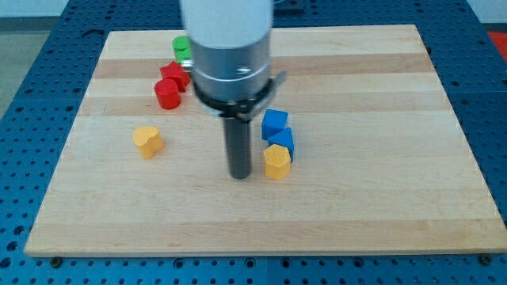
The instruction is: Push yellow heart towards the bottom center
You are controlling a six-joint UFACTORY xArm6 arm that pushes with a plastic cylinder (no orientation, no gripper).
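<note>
The tip (240, 176) sits on the wooden table (380, 214), just left of a yellow block (276, 161), close but contact unclear. No hand on this arm, only the rod, so nothing is grasped. Two blue blocks (274, 123) (282, 140) stack up the view above that yellow one, touching in a line. The yellow heart (147, 141) lies well to the view's left, alone. Two red blocks (173, 75) (167, 94) and a green block (182, 48) cluster at upper left.

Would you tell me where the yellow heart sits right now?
The yellow heart lies left of centre on the board, alone, below the red blocks and well to the view's left of my tip.
</note>
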